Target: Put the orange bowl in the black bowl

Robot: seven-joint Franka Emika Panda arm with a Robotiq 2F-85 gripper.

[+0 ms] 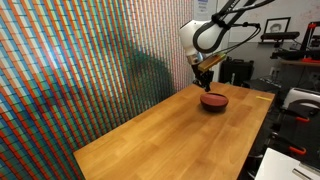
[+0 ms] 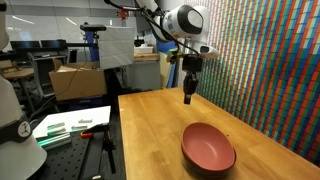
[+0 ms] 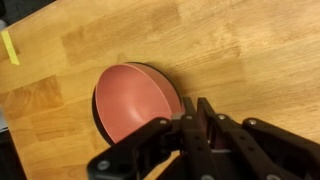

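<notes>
Plainly, the matte orange bowl [image 3: 135,100] nests inside the black bowl [image 3: 97,118].

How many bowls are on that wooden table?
2. The orange bowl is nested in the black bowl, its dark rim showing. No others are visible.

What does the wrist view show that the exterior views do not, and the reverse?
Clearest in the wrist view: the black bowl, its rim plainly showing around the orange bowl nested in it, and a yellow tape strip on the table.
Only the exterior views: the arm, the striped wall, and the gripper hanging above the table, clear of the bowls.
Both: the orange bowl on the wooden table, and the gripper with its fingers together.
</notes>
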